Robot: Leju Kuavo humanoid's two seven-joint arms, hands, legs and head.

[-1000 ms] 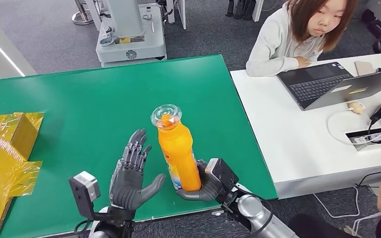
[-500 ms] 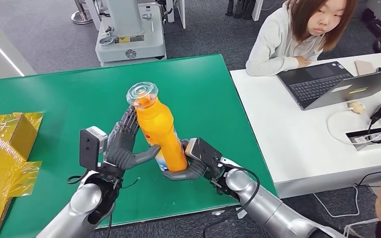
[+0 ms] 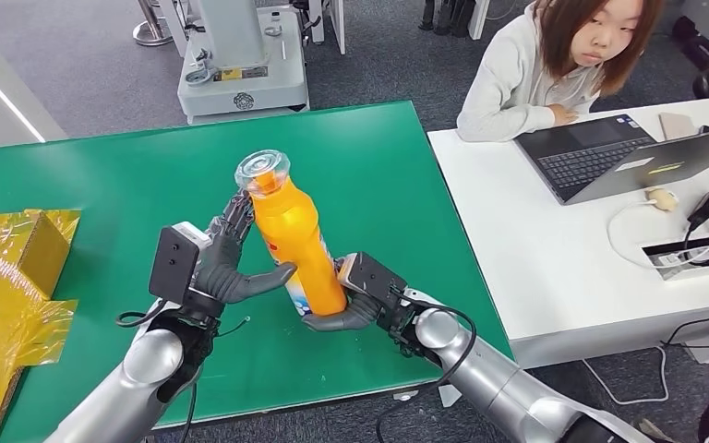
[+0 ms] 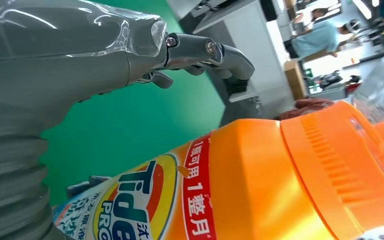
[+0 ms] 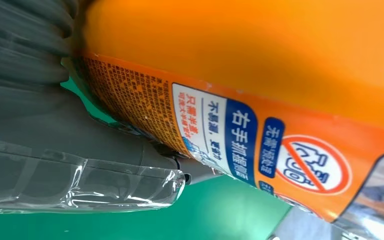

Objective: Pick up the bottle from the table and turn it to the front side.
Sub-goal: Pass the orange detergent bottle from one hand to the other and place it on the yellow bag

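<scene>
An orange Tide bottle [image 3: 297,242] with a clear cap is held off the green table [image 3: 120,185], leaning with its cap up and to the left. My right hand [image 3: 355,297] grips its lower end from the right; the right wrist view shows the bottle's back label [image 5: 230,135] against that hand [image 5: 55,150]. My left hand [image 3: 226,263] is raised at the bottle's left side with fingers spread straight behind it and its thumb reaching to the bottle's side. In the left wrist view the Tide logo [image 4: 135,205] lies beside the outstretched left hand [image 4: 80,65].
A gold foil-wrapped box [image 3: 23,249] sits at the table's left edge. A white desk [image 3: 554,258] with laptops and cables adjoins on the right, and a person [image 3: 554,65] sits behind it. A white machine base [image 3: 240,74] stands beyond the table.
My right hand has lifted the bottle off the table and carried it left, tilting it. My left hand has risen to the bottle's side. A person's hand at lower right has withdrawn.
</scene>
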